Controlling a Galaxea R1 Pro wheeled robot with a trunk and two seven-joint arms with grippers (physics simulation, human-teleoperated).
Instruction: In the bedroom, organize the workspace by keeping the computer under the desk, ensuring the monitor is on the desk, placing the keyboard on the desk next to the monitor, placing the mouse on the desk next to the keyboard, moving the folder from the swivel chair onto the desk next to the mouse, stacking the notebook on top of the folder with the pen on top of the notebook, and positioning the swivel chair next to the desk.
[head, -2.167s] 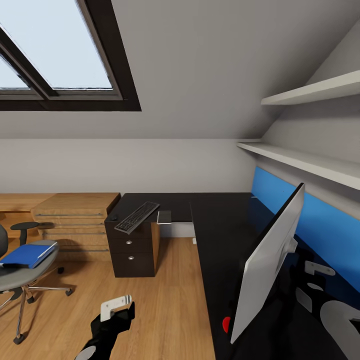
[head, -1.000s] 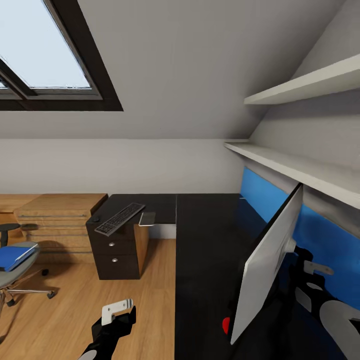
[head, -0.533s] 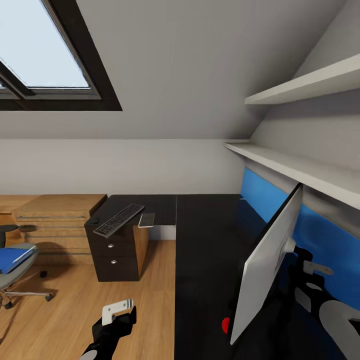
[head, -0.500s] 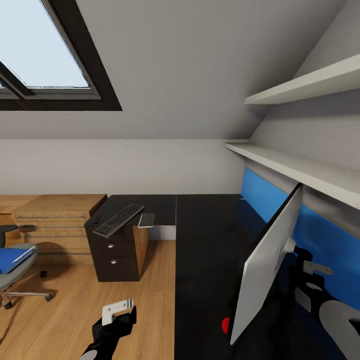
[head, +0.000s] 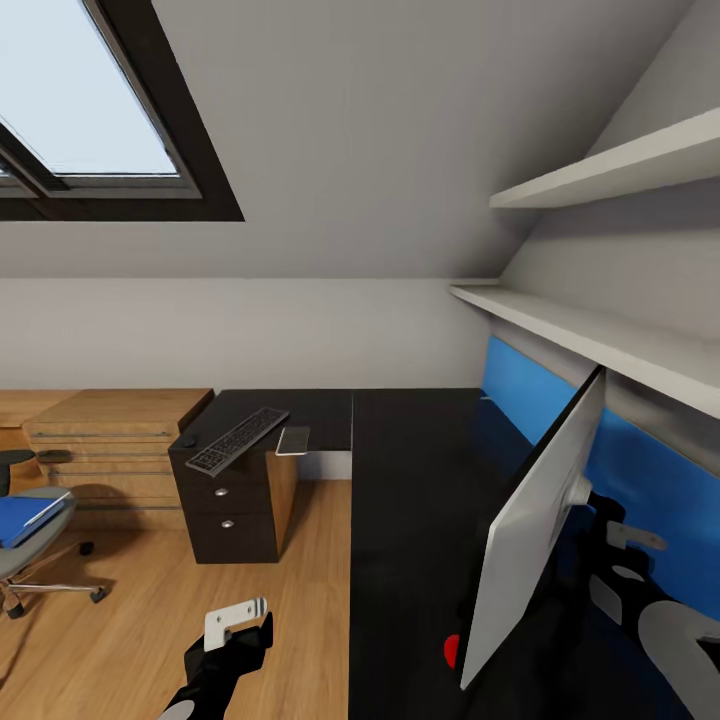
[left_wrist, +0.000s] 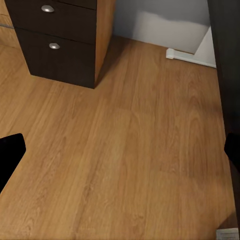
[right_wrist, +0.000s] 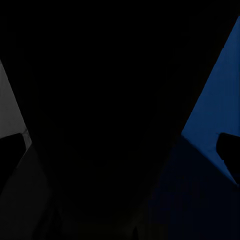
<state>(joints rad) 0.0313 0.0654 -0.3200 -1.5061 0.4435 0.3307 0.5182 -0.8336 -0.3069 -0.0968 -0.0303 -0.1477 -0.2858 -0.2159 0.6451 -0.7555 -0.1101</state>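
The black desk (head: 420, 470) runs in an L from its drawer unit (head: 228, 505) towards me. Over its near right part I hold the monitor (head: 535, 525), seen edge-on from behind, with a red dot (head: 452, 650) at its lower corner. The keyboard (head: 238, 440) lies on the far wing above the drawers, with the mouse (head: 188, 441) just left of it. At the far left the blue folder (head: 25, 515) rests on the swivel chair (head: 35, 560). My left gripper (left_wrist: 120, 152) hangs open over bare floor. My right gripper (right_wrist: 120, 150) holds the monitor from behind, its dark bulk between the fingers.
A light wooden chest (head: 110, 440) stands left of the drawer unit. A small pale flat piece (head: 294, 439) sits at the desk's inner edge. Two white shelves (head: 600, 335) run above the blue back panel (head: 640, 470). Wooden floor (head: 300, 560) lies between me and the drawers.
The view swung right over the first second, so chair and desk slid left in the picture. In the last half second nothing has moved.
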